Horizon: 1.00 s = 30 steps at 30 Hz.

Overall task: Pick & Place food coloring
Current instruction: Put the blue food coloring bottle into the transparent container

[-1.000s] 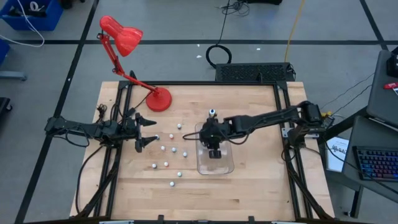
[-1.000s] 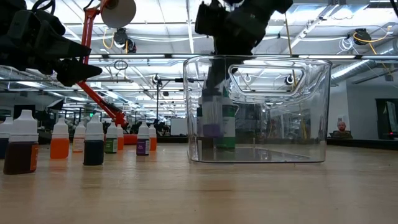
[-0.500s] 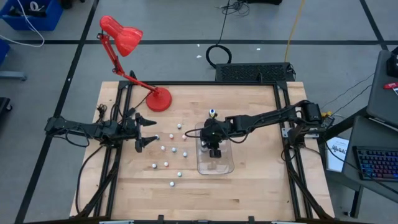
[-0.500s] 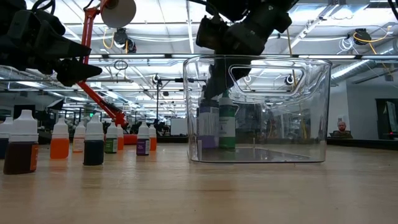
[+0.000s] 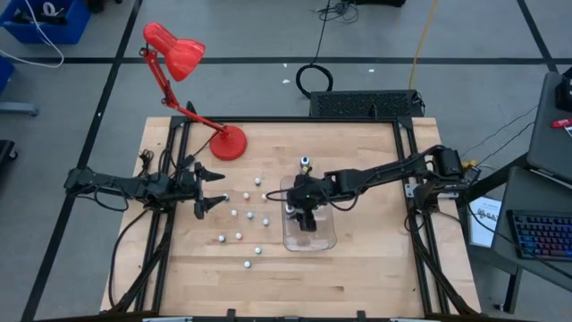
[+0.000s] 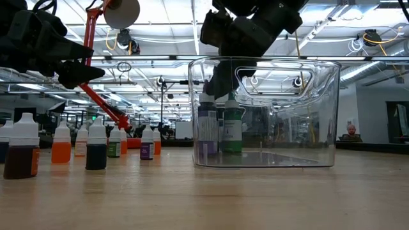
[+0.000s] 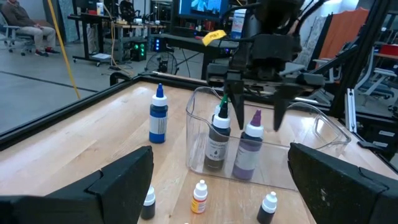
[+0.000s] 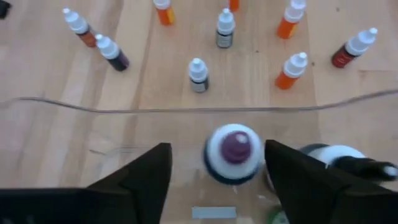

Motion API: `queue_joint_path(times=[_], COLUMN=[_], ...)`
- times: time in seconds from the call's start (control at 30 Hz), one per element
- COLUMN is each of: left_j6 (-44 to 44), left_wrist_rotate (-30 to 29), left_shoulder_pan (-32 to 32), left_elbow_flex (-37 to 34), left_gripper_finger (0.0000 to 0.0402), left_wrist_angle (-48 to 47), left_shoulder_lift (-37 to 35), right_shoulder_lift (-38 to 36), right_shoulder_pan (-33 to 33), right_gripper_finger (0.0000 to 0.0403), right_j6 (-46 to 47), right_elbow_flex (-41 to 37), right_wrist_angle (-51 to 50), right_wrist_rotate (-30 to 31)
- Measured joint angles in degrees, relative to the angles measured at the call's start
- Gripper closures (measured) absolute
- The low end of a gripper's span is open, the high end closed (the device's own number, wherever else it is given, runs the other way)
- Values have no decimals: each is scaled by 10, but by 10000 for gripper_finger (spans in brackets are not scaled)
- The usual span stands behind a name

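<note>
A clear plastic tray (image 5: 323, 240) stands at mid-table. Inside it three food coloring bottles stand upright on its floor: a purple-topped one, a green-topped one and a black-topped one. A blue bottle (image 7: 158, 116) stands on the wood just beyond the tray's far side. Several tiny bottles (image 5: 239, 215) with white tips stand on the table left of the tray. My right gripper (image 5: 304, 217) hangs slanting down into the tray, open, its fingers (image 8: 146, 177) on either side of the purple cap (image 8: 234, 151) with a gap at each side. My left gripper (image 5: 214, 190) waits open at the table's left.
A red desk lamp stands with its base (image 5: 228, 143) at the back left of the table. The tray's walls (image 6: 332, 115) rise around the three bottles. The row of tiny bottles (image 6: 96, 145) lies between my left gripper and the tray. A person (image 6: 350, 132) sits far off.
My right gripper has tipped a little further down inside the tray and has opened, letting go of the purple-topped bottle. That bottle has come down and now stands upright on the tray floor beside the green-topped one.
</note>
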Motion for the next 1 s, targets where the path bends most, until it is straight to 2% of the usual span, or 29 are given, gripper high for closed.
queue_joint_path(times=[0.1,0.23,0.33,0.43,0.57,0.7,0.8,1.0], left_j6=[0,0,0,0,0,0,0,0], left_wrist_rotate=[0,0,0,0,0,0,0,0], left_shoulder_pan=[0,0,0,0,0,0,0,0], left_elbow_flex=[0,0,0,0,0,0,0,0], left_gripper_finger=[36,36,36,36,36,36,36,36], left_wrist_angle=[0,0,0,0,0,0,0,0], left_shoulder_lift=[0,0,0,0,0,0,0,0], right_shoulder_lift=[-13,-62,-123,-188,-242,-237,-202,-113], right_shoulder_pan=[10,15,9,-23,-117,-205,-252,-279], right_gripper_finger=[139,138,144,150,160,168,170,164], right_j6=[8,7,-23,-54,-37,-66,-85,-111], right_elbow_flex=[0,0,0,0,1,1,23,38], right_wrist_angle=[-1,-2,-8,-33,-92,-146,-179,-203], right_wrist_rotate=[1,3,51,119,108,107,94,22])
